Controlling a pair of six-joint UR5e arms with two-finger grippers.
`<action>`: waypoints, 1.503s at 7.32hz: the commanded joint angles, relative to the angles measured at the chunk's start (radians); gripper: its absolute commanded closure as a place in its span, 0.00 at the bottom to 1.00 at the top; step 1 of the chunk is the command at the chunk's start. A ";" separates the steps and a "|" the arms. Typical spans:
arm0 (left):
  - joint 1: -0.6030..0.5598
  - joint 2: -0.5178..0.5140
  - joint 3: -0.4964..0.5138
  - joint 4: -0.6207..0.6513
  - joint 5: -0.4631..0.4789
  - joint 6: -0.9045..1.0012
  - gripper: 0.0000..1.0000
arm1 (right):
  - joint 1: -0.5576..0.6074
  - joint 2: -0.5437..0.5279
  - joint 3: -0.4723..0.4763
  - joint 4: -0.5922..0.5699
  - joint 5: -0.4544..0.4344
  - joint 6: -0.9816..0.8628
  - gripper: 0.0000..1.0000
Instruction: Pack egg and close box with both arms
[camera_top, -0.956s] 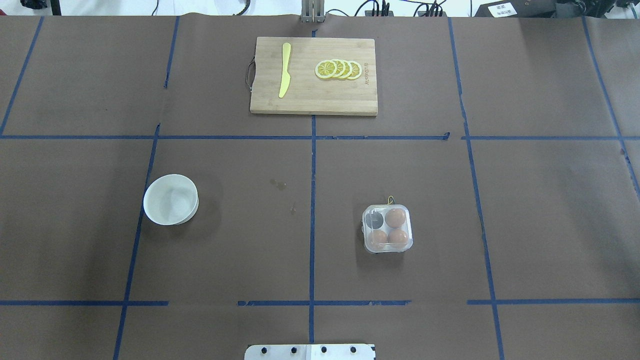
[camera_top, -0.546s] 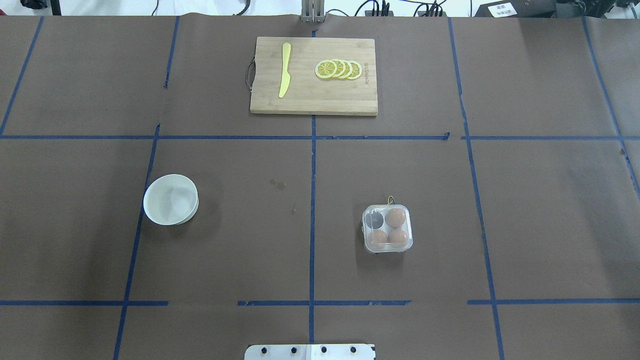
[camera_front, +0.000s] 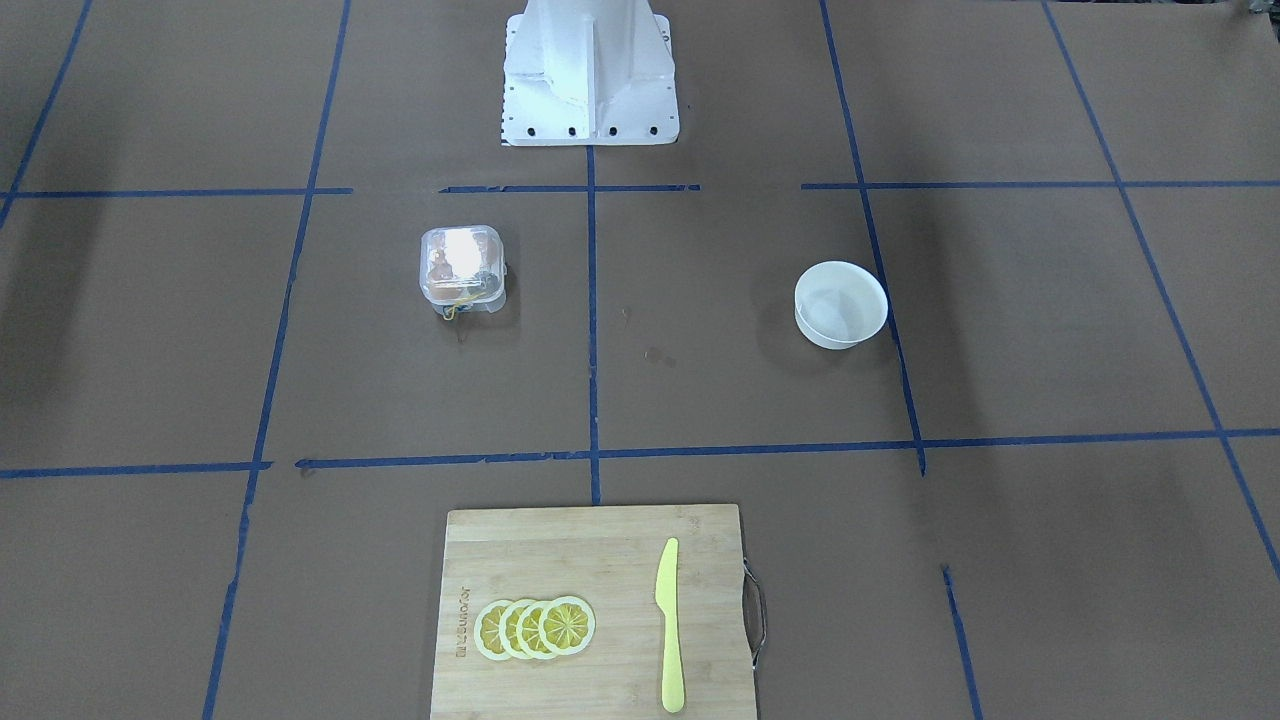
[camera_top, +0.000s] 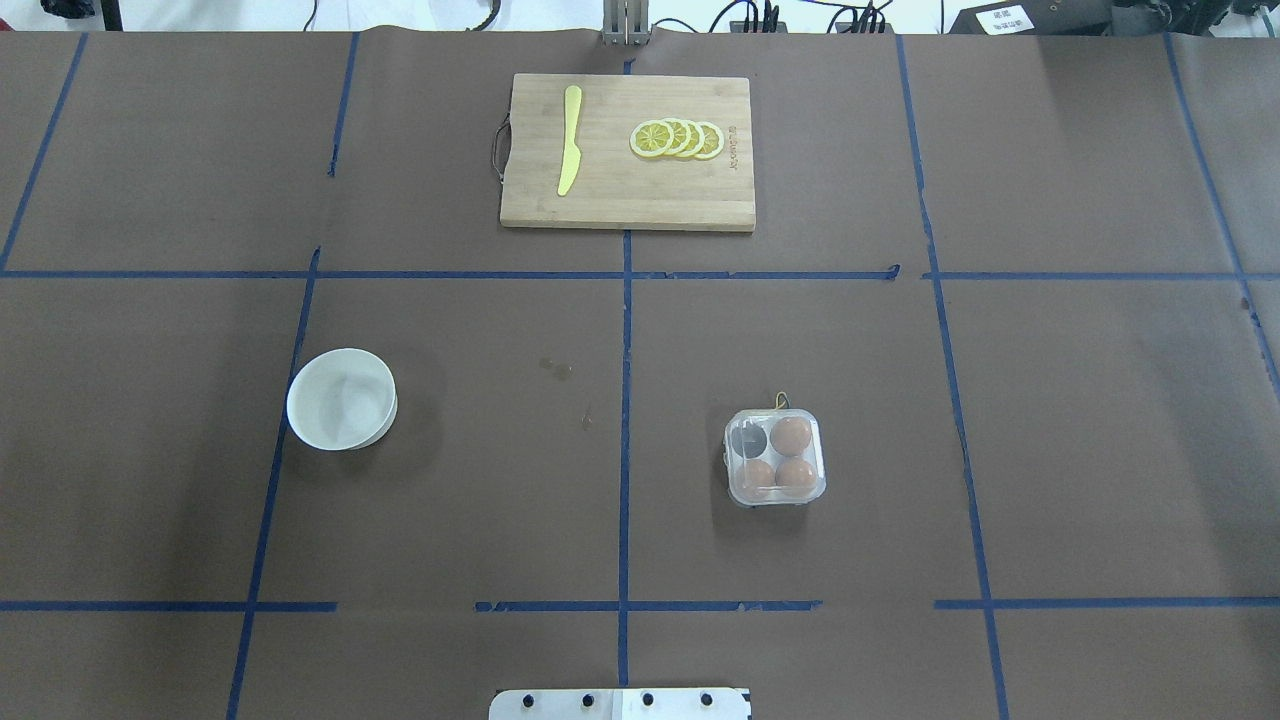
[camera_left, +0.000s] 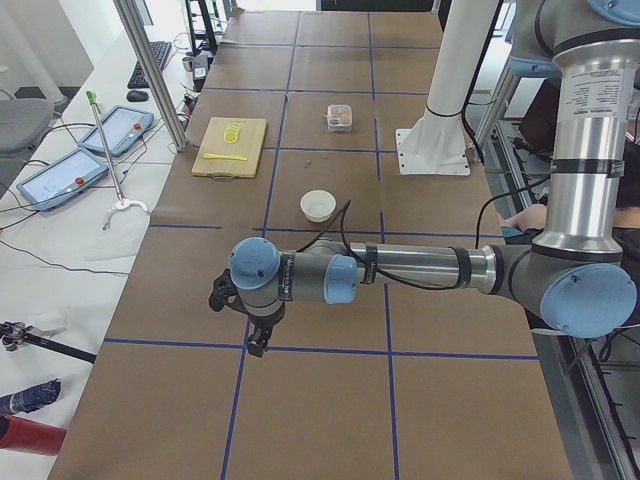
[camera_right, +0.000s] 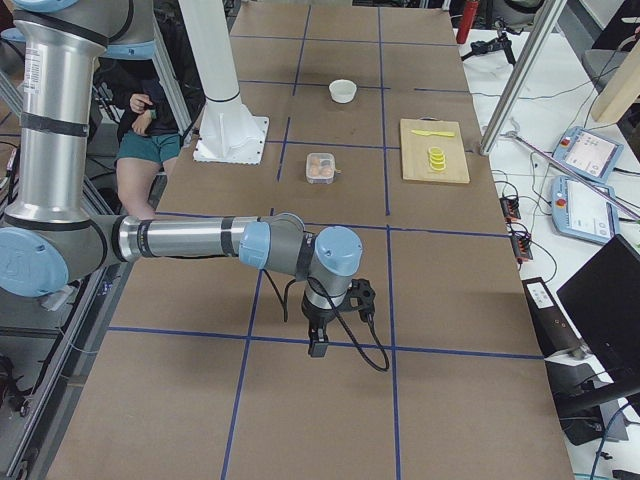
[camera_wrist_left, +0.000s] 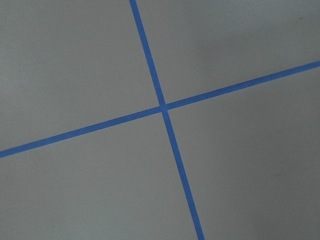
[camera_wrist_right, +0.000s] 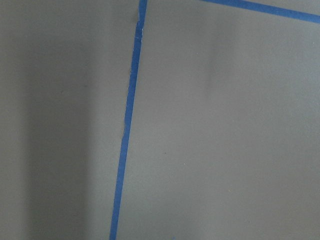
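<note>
Overhead exterior scene: brown tabletop (camera_top: 480, 500) crossed by blue tape (camera_top: 625, 330) lines.
Box: (camera_top: 775, 457) right of centre, in the lower half of the overhead frame, flat on the tabletop; a yellow string (camera_top: 780, 400) at its upper edge.
Eggs: (camera_top: 791, 435) three brown ones inside the box, in its upper-right, lower-left and lower-right cells as the overhead view shows it; the upper-left cell looks dark.
Lid: bright glare lies over the box top in the front-facing view; whether it is fully shut cannot be told.
Bowl: (camera_top: 341, 400) white, left of centre in the overhead frame, well apart from the box.
Board: (camera_top: 620, 200) wooden, top centre of the overhead frame; a yellow knife (camera_top: 570, 140) on its left half, lemon slices (camera_top: 678, 138) overlapping in a row on its right half.
Base: (camera_front: 590, 70) white, top centre of the front-facing frame.
Left arm: (camera_left: 420, 268) large in the exterior left view, stretched level across the middle from the right edge.
Left gripper: (camera_left: 258, 340) lower left of centre there, pointing down at the tabletop beside a tape line, well apart from the box; open or closed cannot be told.
Right arm: (camera_right: 190, 240) large in the exterior right view, reaching in level from the left edge.
Right gripper: (camera_right: 318, 340) just below centre there, pointing down at a tape line, well apart from the box; open or closed cannot be told.
Wrist views: tabletop and tape; the left one has a tape crossing at mid-frame.
</note>
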 joint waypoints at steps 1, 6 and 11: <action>0.000 0.000 0.000 0.001 0.000 0.002 0.00 | 0.001 0.000 -0.003 0.044 0.000 -0.002 0.00; 0.000 0.002 0.003 0.000 0.000 0.000 0.00 | 0.001 0.015 -0.046 0.130 0.012 0.005 0.00; 0.000 0.000 0.000 -0.001 -0.002 -0.002 0.00 | 0.001 0.013 -0.086 0.134 0.038 -0.015 0.00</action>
